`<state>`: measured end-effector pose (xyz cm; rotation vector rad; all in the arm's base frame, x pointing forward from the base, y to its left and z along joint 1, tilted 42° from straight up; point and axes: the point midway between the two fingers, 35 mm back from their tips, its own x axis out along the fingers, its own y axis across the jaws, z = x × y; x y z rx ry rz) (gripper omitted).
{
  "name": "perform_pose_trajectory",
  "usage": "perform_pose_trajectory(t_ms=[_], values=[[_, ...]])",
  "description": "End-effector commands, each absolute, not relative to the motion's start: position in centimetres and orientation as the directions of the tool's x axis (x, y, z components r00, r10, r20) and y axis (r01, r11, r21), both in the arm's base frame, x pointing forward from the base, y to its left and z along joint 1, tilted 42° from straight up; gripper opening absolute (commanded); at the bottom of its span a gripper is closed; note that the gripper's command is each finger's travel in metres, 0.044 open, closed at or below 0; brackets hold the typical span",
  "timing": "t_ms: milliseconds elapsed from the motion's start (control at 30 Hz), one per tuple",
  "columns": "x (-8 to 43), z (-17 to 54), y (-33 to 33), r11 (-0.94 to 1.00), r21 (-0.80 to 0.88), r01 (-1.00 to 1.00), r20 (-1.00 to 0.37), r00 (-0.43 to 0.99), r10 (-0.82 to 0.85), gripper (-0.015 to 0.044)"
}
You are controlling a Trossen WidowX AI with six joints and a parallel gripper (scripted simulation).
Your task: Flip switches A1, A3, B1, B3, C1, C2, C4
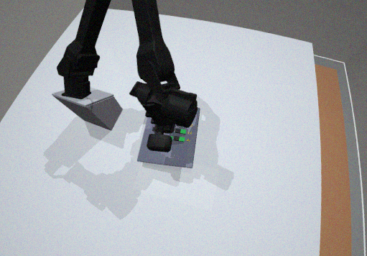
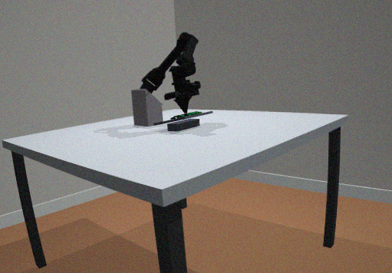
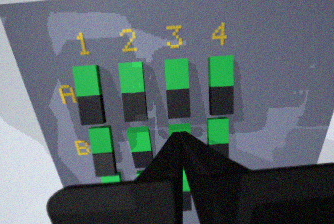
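The tilted grey panel [image 1: 187, 158] [image 2: 209, 112] [image 3: 284, 30] carries green-and-black rocker switches. In the wrist view, A1 [image 3: 86, 81], A2 [image 3: 131, 77], A3 [image 3: 177, 75] and A4 [image 3: 221, 72] show whole, green half far, black half near. B1 [image 3: 100, 140] shows whole; B2 [image 3: 139, 140] and B4 [image 3: 218, 131] show in part. My gripper [image 2: 186, 112] [image 3: 179, 138] is shut and empty. Its tips are over B3 [image 3: 180, 127], at or just above it; contact cannot be told. They hide its near half. Row C is mostly hidden: slivers of C1 [image 3: 110, 178] and C3 [image 3: 186, 181] show. Which ends are raised is unclear.
The panel stands over a dark block [image 2: 183, 125] on the white table [image 1: 259, 144] [image 2: 104, 161]. The arm's grey wedge-shaped base [image 1: 103, 113] [image 2: 140, 109] stands close behind the panel. The arm hides much of the panel in the top view.
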<state>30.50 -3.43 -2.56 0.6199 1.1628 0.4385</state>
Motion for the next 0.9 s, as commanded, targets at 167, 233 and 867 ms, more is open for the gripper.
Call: perform_pose_trajectory(t_ms=[167,233,867], values=[[30.47,-2.73,-3.34,0.756,0.655,0.001,-0.71,0.342,0.615,0.0],[30.48,-2.74,-3.33,0.756,0.655,0.001,-0.71,0.342,0.615,0.0],[30.57,-2.92,-3.17,0.756,0.655,0.001,-0.71,0.342,0.615,0.0]])
